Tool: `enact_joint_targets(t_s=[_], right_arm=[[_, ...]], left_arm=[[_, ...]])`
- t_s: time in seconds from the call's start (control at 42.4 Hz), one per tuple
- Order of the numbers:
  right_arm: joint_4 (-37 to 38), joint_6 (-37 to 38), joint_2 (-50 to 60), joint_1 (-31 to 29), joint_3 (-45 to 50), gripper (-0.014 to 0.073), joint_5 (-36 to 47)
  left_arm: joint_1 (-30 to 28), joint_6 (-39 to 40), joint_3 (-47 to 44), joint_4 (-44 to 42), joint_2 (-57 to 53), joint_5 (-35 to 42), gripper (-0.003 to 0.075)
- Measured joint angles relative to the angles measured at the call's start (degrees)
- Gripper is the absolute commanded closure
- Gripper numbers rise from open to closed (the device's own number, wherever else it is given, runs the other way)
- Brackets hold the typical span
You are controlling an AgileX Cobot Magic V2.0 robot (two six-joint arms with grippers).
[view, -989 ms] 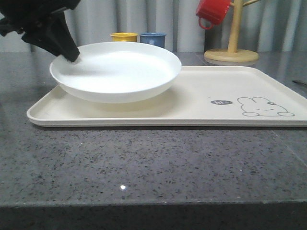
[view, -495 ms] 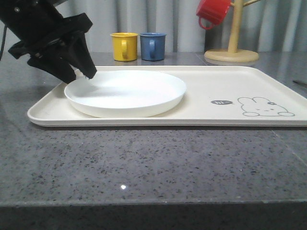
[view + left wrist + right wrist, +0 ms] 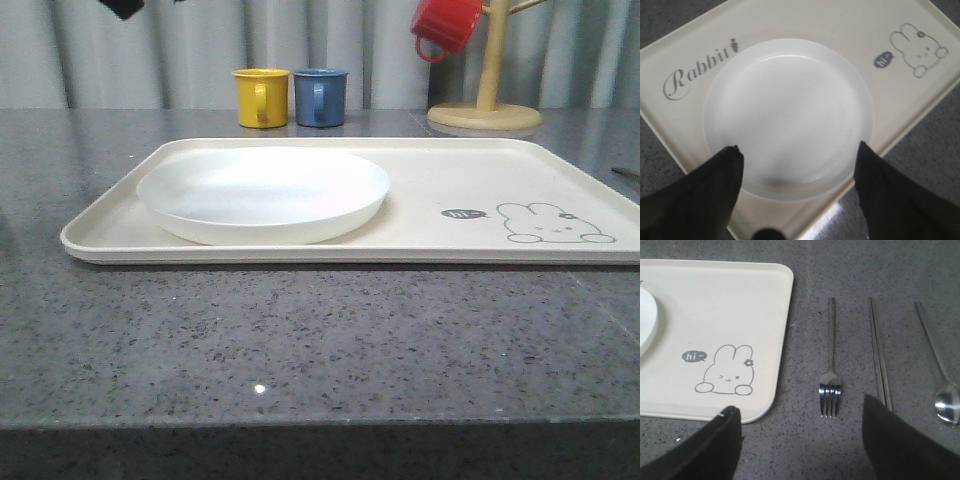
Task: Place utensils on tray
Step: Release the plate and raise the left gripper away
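The white plate (image 3: 263,193) rests on the left half of the cream tray (image 3: 480,170), beside its rabbit drawing. My left gripper (image 3: 797,152) hangs open high above the plate (image 3: 787,117) and tray (image 3: 835,22), holding nothing. On the counter past the tray's right end lie the silver fork (image 3: 830,365), the flat chopsticks (image 3: 879,352) and the spoon (image 3: 940,370), side by side. My right gripper (image 3: 800,412) is open above the bare counter, just short of the fork's tines, with the tray (image 3: 715,305) corner to one side.
A yellow mug (image 3: 260,97) and a blue mug (image 3: 320,96) stand behind the tray. A wooden mug stand (image 3: 487,95) at the back right carries a red mug (image 3: 444,25). Dark speckled counter (image 3: 300,340) stretches in front of the tray.
My left gripper set the plate down on the tray, let go of it and rose up out of the front view. The plate now lies flat.
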State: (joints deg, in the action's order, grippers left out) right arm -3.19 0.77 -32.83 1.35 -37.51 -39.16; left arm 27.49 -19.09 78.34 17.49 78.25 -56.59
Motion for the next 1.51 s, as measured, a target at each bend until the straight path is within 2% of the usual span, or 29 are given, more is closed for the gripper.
enact_joint_targets(t_s=[0.212, 0.448, 0.707, 1.013, 1.272, 1.508], right_arm=[[0.00, 0.00, 0.00, 0.00, 0.00, 0.0057, 0.00], [0.00, 0.00, 0.00, 0.00, 0.00, 0.0057, 0.00], [0.00, 0.00, -0.24, 0.00, 0.00, 0.0057, 0.00], [2.41, 0.00, -6.22, 0.00, -1.63, 0.0058, -1.68], [6.39, 0.00, -20.39, -0.25, -14.30, 0.0058, -15.45], [4.11, -0.77, -35.11, -2.91, -25.95, 0.0058, -21.89]], left_arm=[[12.47, 12.24, -7.26, -15.24, -10.69, 0.55, 0.0249], [19.97, 19.09, -18.69, -18.21, -22.96, 2.38, 0.0249], [20.36, 19.97, -26.76, -18.76, -31.50, 5.14, 0.0249], [20.36, 19.97, -27.41, -19.03, -32.84, 6.24, 0.0249], [20.36, 19.97, -27.45, -19.09, -32.84, 6.51, 0.0249], [20.36, 19.97, -27.45, -19.09, -32.84, 6.55, 0.0249]])
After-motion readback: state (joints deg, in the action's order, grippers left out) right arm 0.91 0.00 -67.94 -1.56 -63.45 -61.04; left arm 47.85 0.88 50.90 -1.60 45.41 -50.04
